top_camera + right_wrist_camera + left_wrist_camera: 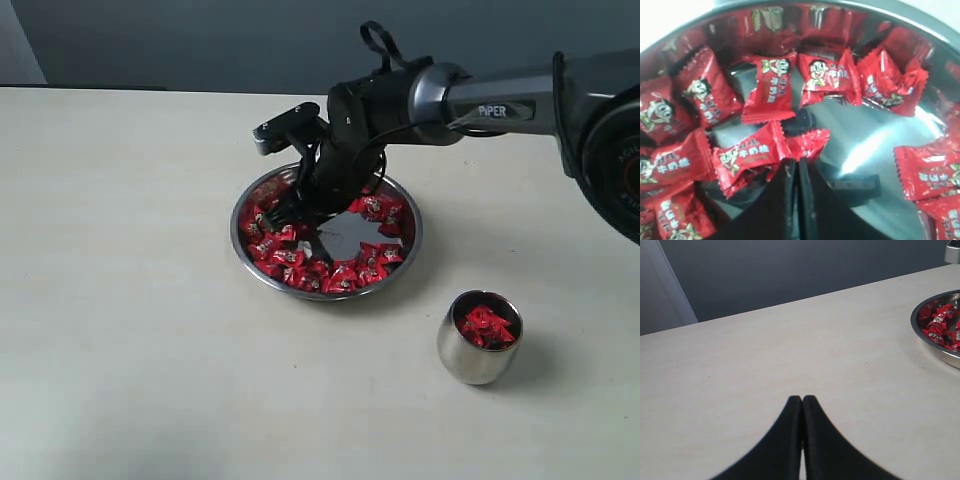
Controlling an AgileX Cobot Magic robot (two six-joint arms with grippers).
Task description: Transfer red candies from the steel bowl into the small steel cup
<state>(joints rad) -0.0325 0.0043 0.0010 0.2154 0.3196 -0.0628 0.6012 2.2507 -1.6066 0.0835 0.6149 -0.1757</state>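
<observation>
Left wrist view: the black, tapered left claw (802, 401) is hanging over the pale, flat surface (765, 350). Its jaws are pressing together on nothing. It is idling well apart from the work, with only a part of the wide, shallow, shiny steel bowl (934, 346) showing at the frame edge.

Exterior view, middle: the dark right claw (288, 212) is reaching down into the left part of the bowl, among the small red candies (345, 276) in crinkled wrappers. The candies are ringing the flat bottom, and a bare steel patch is showing at the centre.

Right wrist view: the jaws are meeting tip to tip with no gap. The tips are touching the edge of the nearest candy (807, 145), and another is lying just beside it. Whether that wrapper edge is actually being pinched I cannot tell, because the tips are hiding it.

Exterior view, right: the small, barrel-sided, polished steel cup (470, 360) is standing upright on the surface, apart from the bowl. A few red candies are already sitting inside it.

Judgement: the step in hand is the pick.
- Lift slowly and straight up, checking that a candy is coming along before swinging away. A thin wrapper edge slips easily.
- If the claw is coming up empty, reopen it and straddle the candy's body, not its fringe.
- The cup mouth is narrow, so centre over it and release low without nudging the cup.
</observation>
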